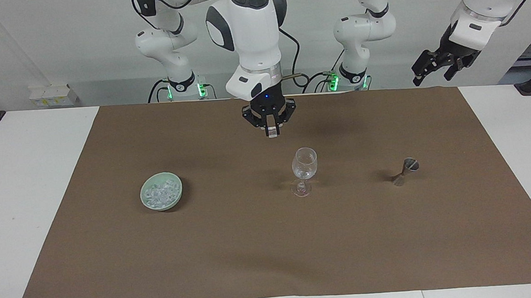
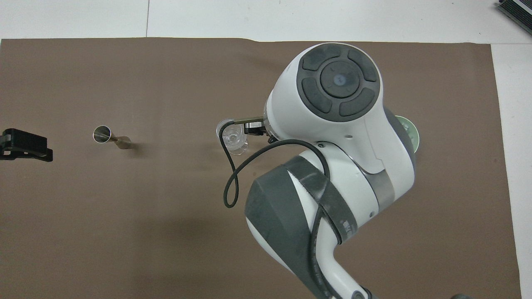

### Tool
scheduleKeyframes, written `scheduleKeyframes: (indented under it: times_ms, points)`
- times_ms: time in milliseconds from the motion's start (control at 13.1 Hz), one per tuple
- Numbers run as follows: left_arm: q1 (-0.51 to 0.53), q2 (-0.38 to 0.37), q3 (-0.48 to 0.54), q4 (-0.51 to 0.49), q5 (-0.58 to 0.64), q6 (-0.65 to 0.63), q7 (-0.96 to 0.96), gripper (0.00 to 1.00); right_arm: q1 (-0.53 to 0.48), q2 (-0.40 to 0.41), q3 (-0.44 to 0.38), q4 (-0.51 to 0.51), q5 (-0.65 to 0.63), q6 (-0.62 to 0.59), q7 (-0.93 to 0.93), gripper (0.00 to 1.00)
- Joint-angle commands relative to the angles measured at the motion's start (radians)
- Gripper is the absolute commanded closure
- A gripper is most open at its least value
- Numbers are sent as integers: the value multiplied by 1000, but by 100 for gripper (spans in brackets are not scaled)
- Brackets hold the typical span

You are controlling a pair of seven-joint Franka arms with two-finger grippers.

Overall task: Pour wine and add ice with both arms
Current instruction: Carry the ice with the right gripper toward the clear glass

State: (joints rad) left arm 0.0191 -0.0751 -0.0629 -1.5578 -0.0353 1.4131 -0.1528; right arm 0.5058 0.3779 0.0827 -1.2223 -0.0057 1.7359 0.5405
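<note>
A white table point(image 1: 28, 191) covered by a brown mat point(image 1: 271, 241) was shown against a pale wall. The right gripper point(image 1: 271, 131) was held in the air over the mat, fingers clenched on one ice cube point(image 1: 272, 132), near the wine glass point(image 1: 304, 170). The left gripper point(image 1: 433, 67) was parked raised at the left arm's end, fingers released, holding nothing. In one row were seen a green bowl point(image 1: 178, 196) with the ice point(image 1: 160, 193) at the right arm's end, the glass mid-mat, and a metal jigger point(image 1: 405, 171) toward the left arm's end.

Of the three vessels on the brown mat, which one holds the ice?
The pale green bowl toward the right arm's end holds the ice cubes; the clear stemmed glass and metal jigger show none.
</note>
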Motion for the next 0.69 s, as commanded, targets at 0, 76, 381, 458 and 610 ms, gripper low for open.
scheduleKeyframes:
  times_ms: [0,76,381,458,610]
  points:
    - [12,-17,-5,-10,3,0,10,0,37,90,-3,117,-2,-27,56,100]
    - [12,-17,-3,-8,3,0,10,0,43,105,-3,128,-2,-26,64,100]
    - [10,-18,-6,-10,9,-8,117,0,56,119,-3,132,-2,-10,65,100]
    - [12,-25,-2,-15,8,-9,201,0,57,121,-4,136,-2,-6,65,100]
    - [12,-25,3,-15,5,-8,213,0,60,133,-4,138,-2,10,67,100]
